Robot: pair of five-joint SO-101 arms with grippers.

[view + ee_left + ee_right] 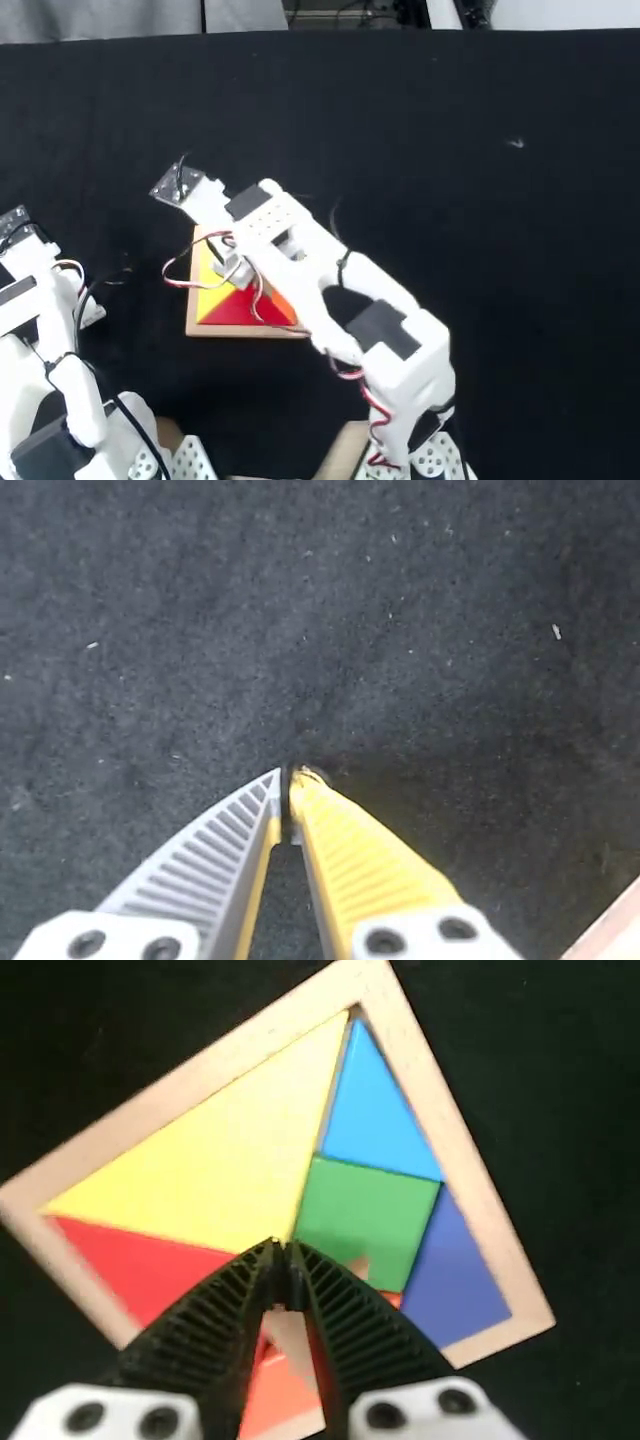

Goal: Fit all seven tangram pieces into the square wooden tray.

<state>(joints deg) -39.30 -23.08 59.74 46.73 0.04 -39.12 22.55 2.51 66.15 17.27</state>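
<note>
Left gripper (288, 776) hangs over black cloth (300, 600), well apart from the puzzle, jaws pressed together on nothing. Right of it lies the tray (200, 1087), holding a yellow piece (210, 1150), red (130, 1260), light blue (370, 1110), green square (365, 1220), dark blue (455, 1280) and orange (280, 1390). Right gripper (285, 1252) sits over the tray, jaws shut and empty, tips where yellow and green meet. A pale patch (355, 1265) beside the green looks like bare wood, so seating seems unfinished. Nudge gently with closed tips, pushing sideways toward the gap, without tipping neighbours out.
</note>
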